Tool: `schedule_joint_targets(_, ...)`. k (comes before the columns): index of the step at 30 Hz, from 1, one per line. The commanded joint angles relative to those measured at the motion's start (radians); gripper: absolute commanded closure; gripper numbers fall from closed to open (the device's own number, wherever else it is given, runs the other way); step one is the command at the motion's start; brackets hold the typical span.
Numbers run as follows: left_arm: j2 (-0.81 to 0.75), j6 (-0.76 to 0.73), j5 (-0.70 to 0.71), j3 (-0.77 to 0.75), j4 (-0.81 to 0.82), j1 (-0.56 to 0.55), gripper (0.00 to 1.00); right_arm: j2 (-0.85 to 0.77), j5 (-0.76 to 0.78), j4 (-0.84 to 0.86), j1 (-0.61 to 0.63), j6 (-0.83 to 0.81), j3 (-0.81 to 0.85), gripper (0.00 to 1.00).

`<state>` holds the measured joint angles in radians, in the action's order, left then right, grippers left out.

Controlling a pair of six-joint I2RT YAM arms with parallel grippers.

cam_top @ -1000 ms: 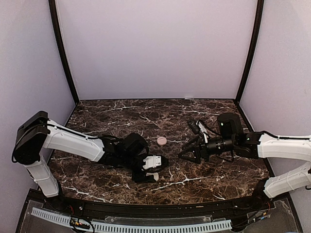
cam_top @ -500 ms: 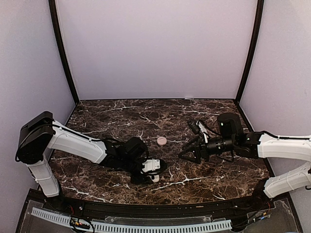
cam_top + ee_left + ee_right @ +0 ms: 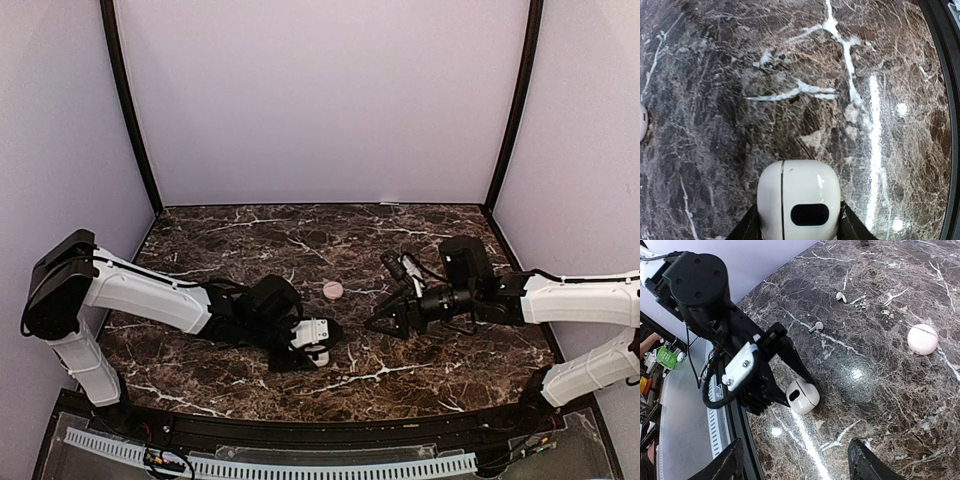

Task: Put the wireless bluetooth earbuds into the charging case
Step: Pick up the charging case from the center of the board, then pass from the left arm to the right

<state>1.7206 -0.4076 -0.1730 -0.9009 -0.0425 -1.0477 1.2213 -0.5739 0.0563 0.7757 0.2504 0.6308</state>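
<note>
**Top external: left fingers (image 3: 312, 345) now closed on the white case (image 3: 319, 356)**

Compared w/ 1 sec ago, the left arm has stayed at about the same height. Its fingers are now closed on both sides of the white case, near the front edge of the table (image 3: 220, 240). I cannot tell if the case rests on the table or is just lifted. In the left wrist view a seam runs down the case, so the lid is probably shut.

The right fingers (image 3: 388, 316) are spread wide w/ nothing between them; that arm shifted only a little.

In the right wrist view the earbuds (image 3: 815, 327) lie loose on the marble, well apart from the held case. A pink round case (image 3: 923, 338) lies separately.

For the task: the case is secured, but I think it must be opened first. No earbud is picked yet.
</note>
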Motion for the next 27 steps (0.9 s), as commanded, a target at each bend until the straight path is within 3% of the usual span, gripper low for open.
schedule_joint_targets(1,-0.098,-0.009,0.042,-0.026,0.015,-0.002,0.67,0.024,-0.012,0.035,-0.010,0.027,0.019,0.32)
schedule_joint_targets(9,-0.146,-0.073,0.234,-0.128,0.006,-0.064,0.68,0.055,-0.086,0.069,-0.010,0.090,0.066,0.34)
schedule_joint_targets(18,-0.203,-0.115,0.318,-0.174,0.040,-0.113,0.68,0.077,-0.096,0.056,-0.020,0.172,0.105,0.36)
schedule_joint_targets(27,-0.236,-0.126,0.352,-0.179,0.094,-0.134,0.68,0.109,-0.249,0.262,-0.024,0.325,0.067,0.42)
